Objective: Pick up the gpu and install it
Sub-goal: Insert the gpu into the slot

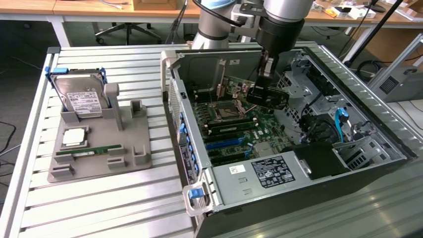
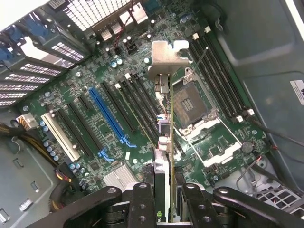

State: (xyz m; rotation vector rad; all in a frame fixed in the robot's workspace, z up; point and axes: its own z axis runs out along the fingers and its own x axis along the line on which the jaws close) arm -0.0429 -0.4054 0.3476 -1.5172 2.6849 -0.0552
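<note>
The arm (image 1: 215, 22) above the computer case (image 1: 170, 99) is made of silver-grey tubes with a pale blue joint cap, a looping black cable and a black wrist cylinder. Its matte black tool (image 2: 167, 190) has linked fingers (image 2: 142, 204) dotted with round screw holes.

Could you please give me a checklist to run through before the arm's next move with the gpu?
1. gpu gripped by the tool: ok, the card is clamped edge-on.
2. gpu inside the case, over the motherboard: ok.
3. gpu seated in a slot: not ok, it hangs above the board.
4. gpu lined up over the blue slot: not ok, it hangs by the CPU socket.
5. Blue slot free: ok, nothing sits in it.
6. Card's contact edge undamaged: cannot tell, it is hidden.
</note>
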